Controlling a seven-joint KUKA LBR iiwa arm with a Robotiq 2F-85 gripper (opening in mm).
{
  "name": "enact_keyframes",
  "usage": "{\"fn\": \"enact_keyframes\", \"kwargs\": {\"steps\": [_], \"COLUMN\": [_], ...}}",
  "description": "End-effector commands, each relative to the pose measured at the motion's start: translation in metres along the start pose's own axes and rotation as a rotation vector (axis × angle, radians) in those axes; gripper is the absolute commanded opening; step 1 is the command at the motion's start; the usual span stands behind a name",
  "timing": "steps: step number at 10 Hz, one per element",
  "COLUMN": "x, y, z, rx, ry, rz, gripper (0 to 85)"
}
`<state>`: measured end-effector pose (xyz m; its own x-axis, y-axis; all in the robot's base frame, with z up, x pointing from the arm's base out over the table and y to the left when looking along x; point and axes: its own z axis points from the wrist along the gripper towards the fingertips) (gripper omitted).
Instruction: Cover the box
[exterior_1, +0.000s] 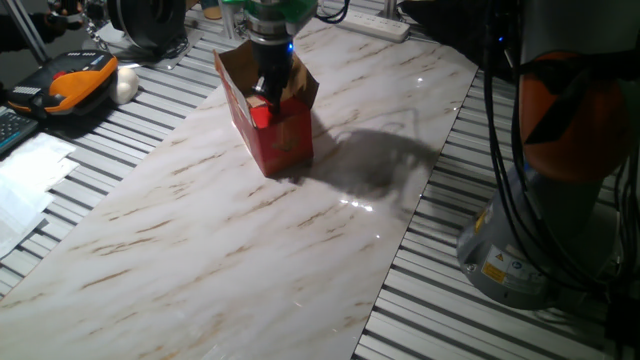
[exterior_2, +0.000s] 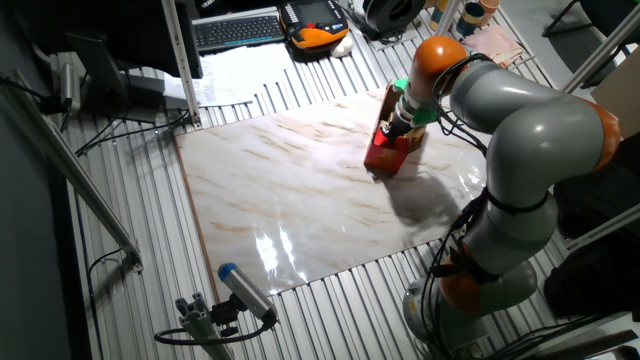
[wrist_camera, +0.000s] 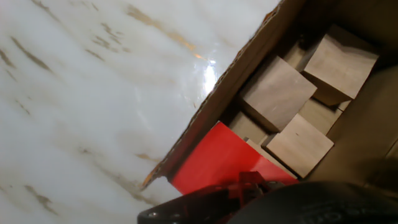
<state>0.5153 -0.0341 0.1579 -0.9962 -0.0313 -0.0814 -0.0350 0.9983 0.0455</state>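
The red box stands on the marble board at its far side, with its top flaps open and their brown inner faces showing. My gripper reaches down into the open top, and its dark fingers look closed together. They touch a small red flap that is folded partway inward. In the hand view, the red flap lies just ahead of the fingers, and several wooden blocks sit inside the box. The box and gripper also show in the other fixed view.
An orange and black device, a white mouse and papers lie to the left on the slatted table. The robot base stands on the right. A keyboard is at the back.
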Motion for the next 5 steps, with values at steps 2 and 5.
{"fn": "enact_keyframes", "kwargs": {"steps": [2, 5], "x": [-0.001, -0.005], "y": [0.000, 0.001], "z": [0.000, -0.014], "rx": [0.001, -0.011], "ry": [0.000, 0.018], "rz": [-0.001, 0.001], "gripper": [0.0, 0.0]}}
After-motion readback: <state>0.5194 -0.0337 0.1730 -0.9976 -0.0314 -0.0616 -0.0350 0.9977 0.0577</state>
